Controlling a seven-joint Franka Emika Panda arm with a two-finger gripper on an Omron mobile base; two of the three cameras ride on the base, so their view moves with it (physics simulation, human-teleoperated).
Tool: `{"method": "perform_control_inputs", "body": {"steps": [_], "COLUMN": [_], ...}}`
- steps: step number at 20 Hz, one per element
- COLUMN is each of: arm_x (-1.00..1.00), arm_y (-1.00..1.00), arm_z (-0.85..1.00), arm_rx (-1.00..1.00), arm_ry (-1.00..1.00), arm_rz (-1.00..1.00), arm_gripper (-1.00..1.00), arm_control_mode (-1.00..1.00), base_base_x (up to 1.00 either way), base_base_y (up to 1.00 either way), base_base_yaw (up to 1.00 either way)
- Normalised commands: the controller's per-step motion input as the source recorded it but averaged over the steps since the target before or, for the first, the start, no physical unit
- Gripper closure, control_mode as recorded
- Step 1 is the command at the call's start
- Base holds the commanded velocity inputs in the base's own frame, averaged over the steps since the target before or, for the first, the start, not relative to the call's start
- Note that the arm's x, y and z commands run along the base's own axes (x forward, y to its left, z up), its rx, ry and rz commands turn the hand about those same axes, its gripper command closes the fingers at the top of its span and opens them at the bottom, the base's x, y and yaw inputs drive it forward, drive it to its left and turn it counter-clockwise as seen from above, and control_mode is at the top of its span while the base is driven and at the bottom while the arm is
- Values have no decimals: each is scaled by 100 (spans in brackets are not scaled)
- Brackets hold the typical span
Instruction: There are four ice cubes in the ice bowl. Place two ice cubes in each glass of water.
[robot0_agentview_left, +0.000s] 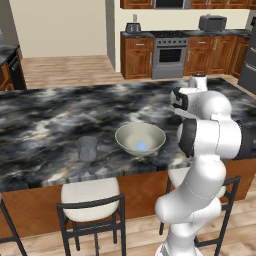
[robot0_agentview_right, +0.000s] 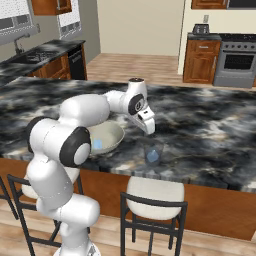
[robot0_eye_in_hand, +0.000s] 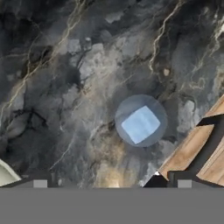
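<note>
The ice bowl (robot0_agentview_left: 140, 138) sits near the front edge of the dark marble island, with pale blue ice (robot0_agentview_left: 142, 146) at its bottom. To its left stands one glass of water (robot0_agentview_left: 87, 148), which looks to hold no ice. On the bowl's (robot0_agentview_right: 107, 137) other side is a second glass (robot0_agentview_right: 153, 152) with one ice cube (robot0_agentview_right: 153, 157) in it. My gripper (robot0_agentview_right: 148, 127) hangs open just above that glass, with nothing between its fingers. Looking down from the hand, the glass (robot0_eye_in_hand: 141, 120) and its cube (robot0_eye_in_hand: 140, 124) lie ahead of the open gripper (robot0_eye_in_hand: 111, 183).
The island's front edge (robot0_agentview_right: 165, 175) runs close to both glasses, with the wooden floor below. Cushioned stools (robot0_agentview_left: 90, 197) (robot0_agentview_right: 152, 192) stand in front of the island. The bowl's rim (robot0_eye_in_hand: 6, 175) shows in a corner of the hand view. A stove (robot0_agentview_left: 170, 52) and cabinets line the far wall.
</note>
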Motion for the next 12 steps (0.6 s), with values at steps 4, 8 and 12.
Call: {"method": "perform_control_inputs", "body": {"steps": [4, 8, 12], "arm_x": [-3, -14, -12], "arm_y": [47, 42, 51], "arm_z": [0, -6, -8], "arm_rx": [-7, -1, 0], "arm_ry": [7, -8, -18], "arm_rz": [31, 29, 24], "arm_gripper": [-100, -100, -100], "arm_control_mode": [-100, -100, -100], "base_base_x": [0, 0, 0], "base_base_y": [0, 0, 0], "base_base_yaw": [0, 0, 0]}}
